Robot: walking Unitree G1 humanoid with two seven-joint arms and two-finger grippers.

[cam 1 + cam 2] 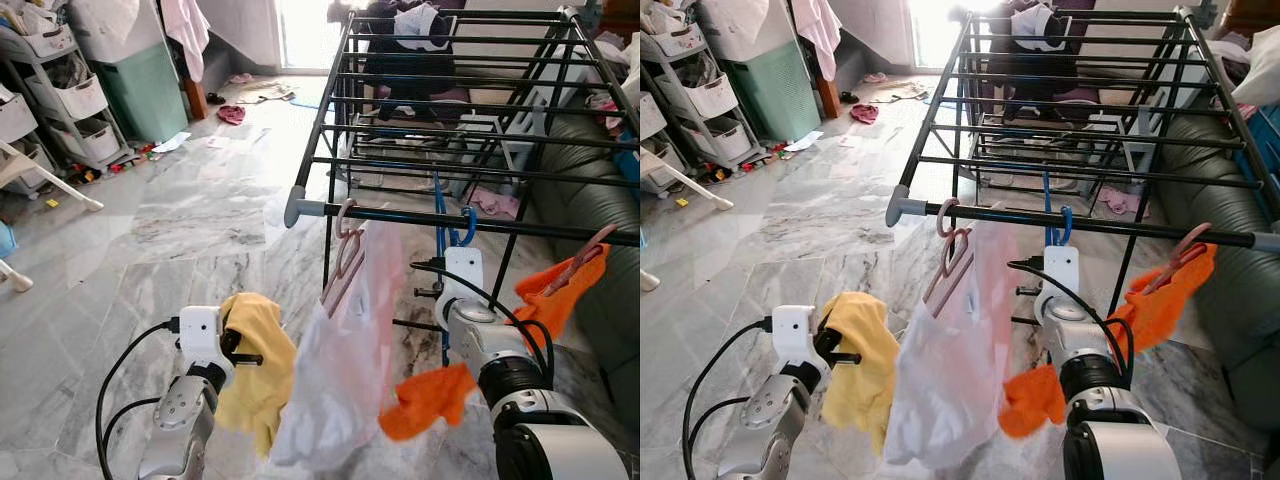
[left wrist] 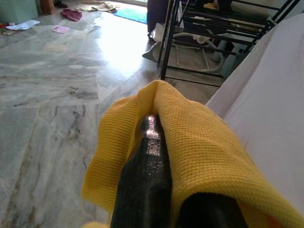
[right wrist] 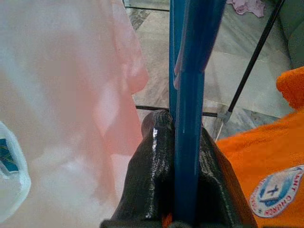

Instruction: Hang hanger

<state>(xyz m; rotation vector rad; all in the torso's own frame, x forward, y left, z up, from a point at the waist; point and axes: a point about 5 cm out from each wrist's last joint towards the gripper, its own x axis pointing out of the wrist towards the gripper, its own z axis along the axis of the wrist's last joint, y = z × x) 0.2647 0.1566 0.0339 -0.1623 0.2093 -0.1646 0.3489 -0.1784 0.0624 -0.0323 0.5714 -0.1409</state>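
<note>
A blue hanger [image 1: 441, 216] has its hook [image 1: 467, 226] at the front rail [image 1: 480, 221] of the black drying rack. My right gripper [image 3: 183, 126] is shut on the hanger's blue bar just below that rail. An orange cloth [image 1: 428, 400] droops beside my right arm, and more orange cloth [image 1: 560, 285] hangs from a pink hanger at the rail's right end. To the left on the same rail, a pink hanger [image 1: 345, 255] carries a pale shirt [image 1: 340, 370]. My left gripper [image 2: 159, 128] is low on the left, shut on a yellow cloth [image 1: 258, 370] that covers its fingers.
The rack's bars stretch away ahead, with dark clothes [image 1: 410, 45] hung at the far end. A dark sofa [image 1: 600, 260] runs along the right. White basket shelves [image 1: 60, 100] and a green bin [image 1: 140, 85] stand at the far left, with clothes [image 1: 232, 113] on the marble floor.
</note>
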